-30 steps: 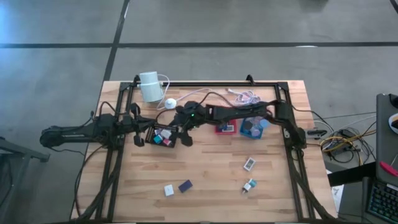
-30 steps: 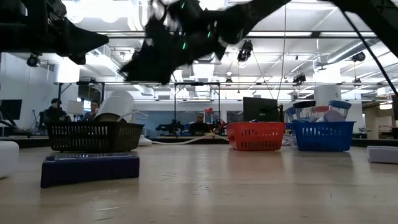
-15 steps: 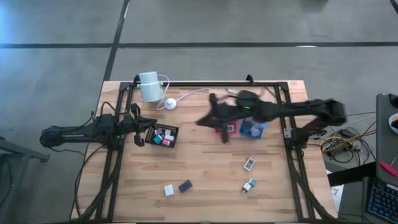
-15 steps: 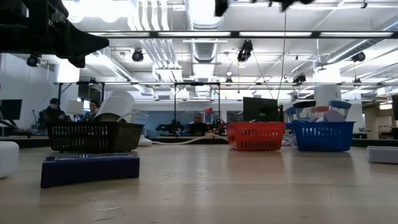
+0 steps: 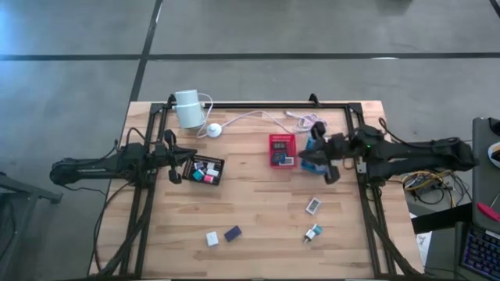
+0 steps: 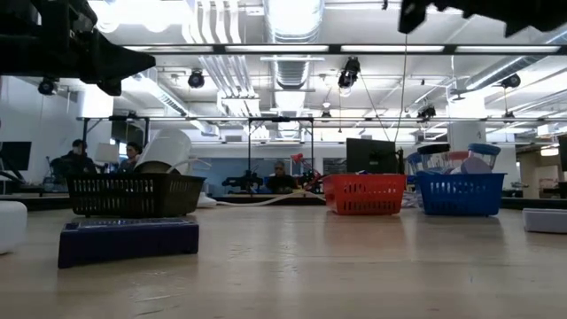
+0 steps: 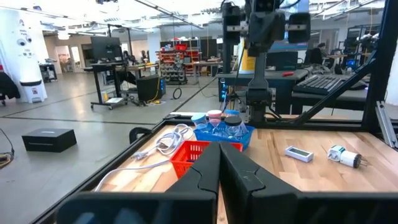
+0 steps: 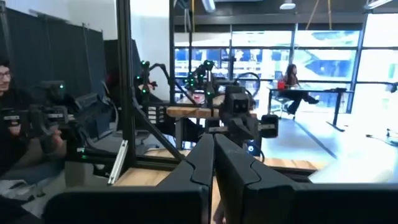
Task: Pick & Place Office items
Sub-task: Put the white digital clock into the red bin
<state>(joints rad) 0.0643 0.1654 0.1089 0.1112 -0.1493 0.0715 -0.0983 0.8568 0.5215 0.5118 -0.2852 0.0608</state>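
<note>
Four office items (image 5: 312, 205) — clear of fingers (image 5: 316, 161)

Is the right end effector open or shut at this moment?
Shut. In the right wrist view the right end effector shows its two dark fingers pressed together, with nothing between them.

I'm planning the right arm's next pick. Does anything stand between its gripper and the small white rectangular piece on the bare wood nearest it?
Nothing visible does. The shut right gripper hangs by the blue tray; only open wooden tabletop separates it from the small white rectangular piece.
</note>
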